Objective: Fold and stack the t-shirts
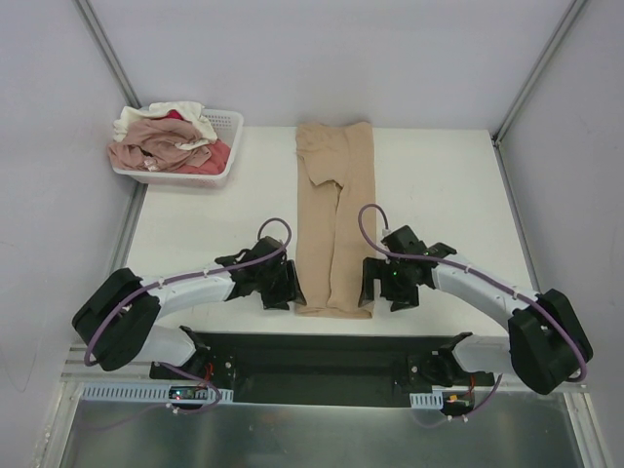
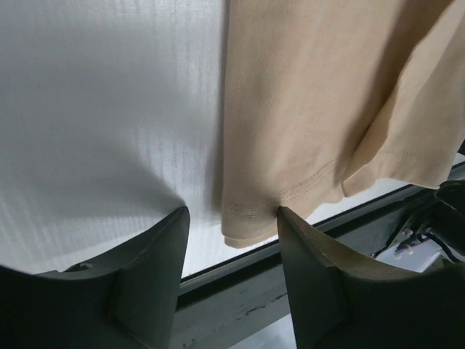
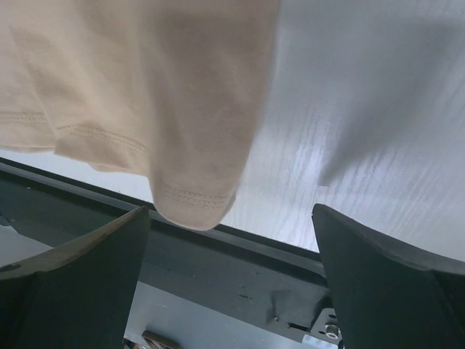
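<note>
White tabletop [image 1: 439,195] filled the workspace, boxed in by plain grey walls, and a tan t-shirt [image 1: 336,224] lay down its middle as a long narrow strip. Its sides were already turned in and its hem almost reached the near edge between the two arms. That layout looked deliberate: with the hem nearest the arms, each could take one corner and carry it toward the collar for the next fold. The left gripper [image 2: 231,211] sat low at the near-left hem corner [image 2: 247,225], its fingers apart with the stitched corner lying in the gap and brushing one pad, not yet pinched. The right gripper [image 3: 231,209] stood wide apart beside the near-right hem corner [image 3: 196,200], which stopped just short of the table's lip, and it held nothing. At the far left corner a white lattice basket [image 1: 231,121] kept the waiting shirts together: dusty pink [image 1: 146,146], cream-white [image 1: 146,117] and a patch of red [image 1: 219,154], heaped so that their number could not be counted. From above, the grippers' black bodies left the fingertips in view. The wrist views cut off all but the hem, so whether the left fingers rested on the table or hovered was probably unclear.
</note>
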Motion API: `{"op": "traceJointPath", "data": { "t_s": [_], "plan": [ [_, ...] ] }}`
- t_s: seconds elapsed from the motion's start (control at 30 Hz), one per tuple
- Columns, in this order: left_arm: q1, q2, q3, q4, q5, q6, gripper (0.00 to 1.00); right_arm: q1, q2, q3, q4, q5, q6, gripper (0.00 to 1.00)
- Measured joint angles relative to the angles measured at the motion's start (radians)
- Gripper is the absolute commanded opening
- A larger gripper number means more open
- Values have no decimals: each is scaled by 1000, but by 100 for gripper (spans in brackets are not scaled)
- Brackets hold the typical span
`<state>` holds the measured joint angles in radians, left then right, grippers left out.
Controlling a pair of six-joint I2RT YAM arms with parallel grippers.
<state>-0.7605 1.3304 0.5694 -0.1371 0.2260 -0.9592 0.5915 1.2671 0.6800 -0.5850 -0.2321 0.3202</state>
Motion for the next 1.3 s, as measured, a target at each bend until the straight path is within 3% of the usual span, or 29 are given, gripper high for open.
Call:
{"op": "traceJointPath", "data": {
  "t_s": [0.13,0.23,0.27,0.4,0.43,0.47,0.63,1.07,1.3],
  "plan": [
    [-20,34,5,18,1,-20,32,3,3,-3,54,-18,28,91],
    [-26,50,5,25,2,-30,25,9,23,-3,86,-30,41,77],
    [-26,51,4,25,2,-34,23,14,34,-3,91,-33,45,66],
    [-26,50,-9,29,0,-50,8,30,62,-17,107,-40,64,37],
    [-26,49,-12,31,0,-53,1,32,62,-29,111,-41,66,31],
    [-27,48,-14,32,0,-55,0,33,62,-41,112,-42,73,20],
    [-46,38,-26,45,-2,-63,0,34,39,-112,125,-45,93,2],
    [-168,-145,-154,41,-31,-137,0,105,-144,-238,145,-60,143,1],
    [-182,-222,-126,6,-62,-148,0,114,-233,-175,43,-18,134,1]
  ]
}}
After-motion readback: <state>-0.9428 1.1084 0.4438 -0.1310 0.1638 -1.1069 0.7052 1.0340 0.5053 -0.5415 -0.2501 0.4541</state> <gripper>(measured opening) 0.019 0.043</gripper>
